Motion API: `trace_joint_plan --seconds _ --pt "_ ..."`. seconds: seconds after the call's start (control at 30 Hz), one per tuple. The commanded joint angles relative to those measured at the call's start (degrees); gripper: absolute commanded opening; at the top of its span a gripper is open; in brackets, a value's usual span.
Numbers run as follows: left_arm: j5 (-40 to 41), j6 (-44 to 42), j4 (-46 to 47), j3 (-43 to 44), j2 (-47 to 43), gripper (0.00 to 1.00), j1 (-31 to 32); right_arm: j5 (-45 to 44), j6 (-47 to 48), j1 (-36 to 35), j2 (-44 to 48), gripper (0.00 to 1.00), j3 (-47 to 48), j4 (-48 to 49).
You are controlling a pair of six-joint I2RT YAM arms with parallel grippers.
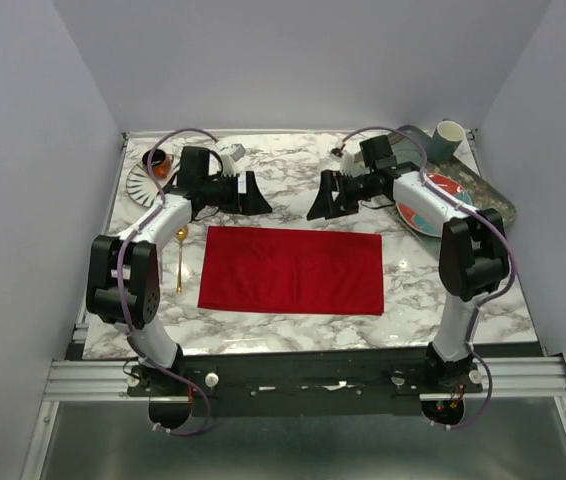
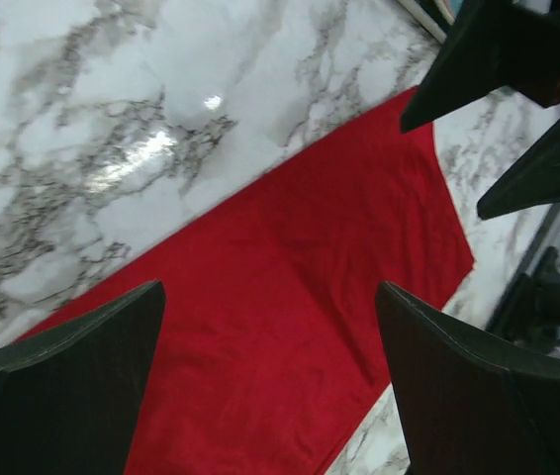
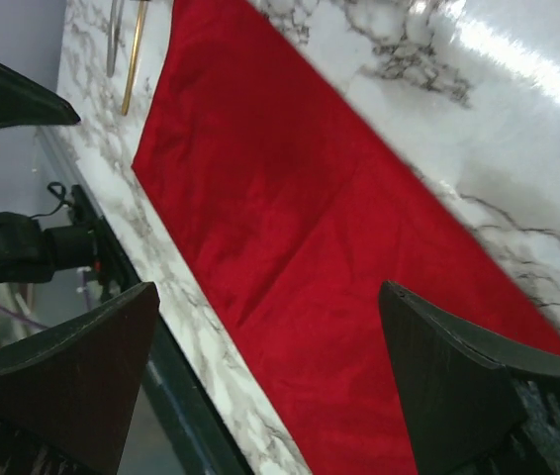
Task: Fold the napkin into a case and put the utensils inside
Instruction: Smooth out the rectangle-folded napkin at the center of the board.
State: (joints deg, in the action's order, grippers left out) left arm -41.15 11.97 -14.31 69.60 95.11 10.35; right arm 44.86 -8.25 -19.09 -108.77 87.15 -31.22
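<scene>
the left gripper [image 1: 259, 194] and the right gripper [image 1: 319, 198] are held wide apart and empty, beyond the far edge of the napkin [image 1: 291, 270]. the cloth is spread flat as a broad rectangle, so the case is judged unfinished. the gold spoon [image 1: 179, 258] and fork [image 3: 114, 35] are seen just left of it, not yet inserted. everything is set on a marble table [image 1: 293, 335], enclosed by pale walls [image 1: 293, 60].

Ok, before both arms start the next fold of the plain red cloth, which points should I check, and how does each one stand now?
1. Plain red cloth napkin lies flat as one rectangle on the marble table: ok.
2. Left gripper open: ok.
3. Right gripper open: ok.
4. Slim gold spoon off the napkin, beside its left edge: ok.
5. Slim silver fork beside the spoon, off the napkin: ok.
6. Height of the fingers above the cloth: cannot tell.
</scene>
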Motion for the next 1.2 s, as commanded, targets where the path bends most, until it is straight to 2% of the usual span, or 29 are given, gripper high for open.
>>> trace_joint_plan --seconds 0.0,0.27,0.57,0.97,1.17 --pt "-13.07 12.2 11.84 -3.6 5.87 0.99 0.72 11.3 -7.83 0.02 -4.41 1.0 -3.31 8.54" --pt "-16.25 18.79 20.18 -3.86 15.44 0.99 0.11 14.72 -10.9 0.9 -12.95 1.0 -2.69 11.44" --pt "-18.79 21.69 23.18 -3.59 23.88 0.99 -3.66 19.12 -14.42 4.76 -19.81 1.0 -4.62 14.87" --pt "-20.29 19.24 19.59 -2.9 28.2 0.99 -8.94 22.81 -14.16 10.74 -19.99 1.0 -9.1 14.0" --pt "-19.76 16.6 16.33 -2.28 29.08 0.99 -9.91 21.41 -9.86 13.46 -18.76 1.0 -10.69 8.64"
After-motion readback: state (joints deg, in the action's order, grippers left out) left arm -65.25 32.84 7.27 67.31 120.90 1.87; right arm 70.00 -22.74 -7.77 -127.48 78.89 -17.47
